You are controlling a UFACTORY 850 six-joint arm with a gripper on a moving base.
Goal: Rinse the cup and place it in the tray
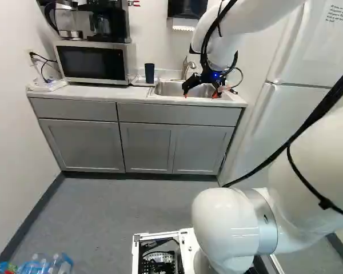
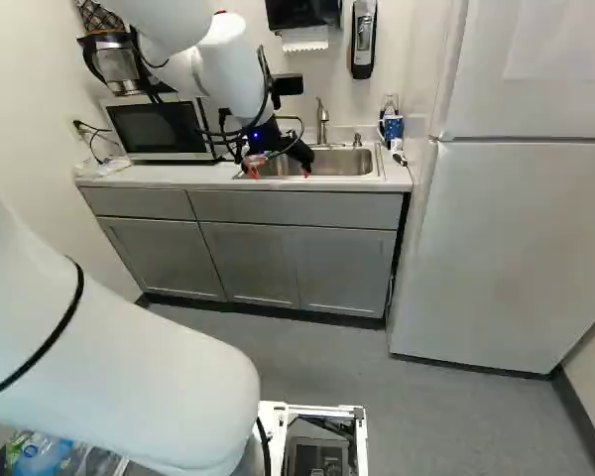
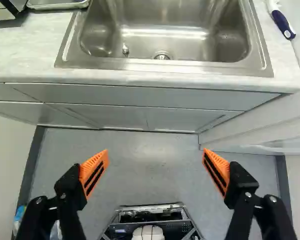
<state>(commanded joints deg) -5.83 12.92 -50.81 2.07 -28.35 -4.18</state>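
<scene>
From where I stand in this small kitchen, a white robot arm reaches toward a stainless steel sink set in a pale counter above grey cabinets. Its black gripper hangs near the front of the sink, and its two orange-padded fingers are spread wide apart, with grey floor in view between them

The dark cup stands upright in the shallow tray, between the microwave and the sink, well apart from the gripper. A metal faucet rises behind the basin. A brush with a dark blue handle lies on the counter beside the sink, on the side toward the white refrigerator
</scene>
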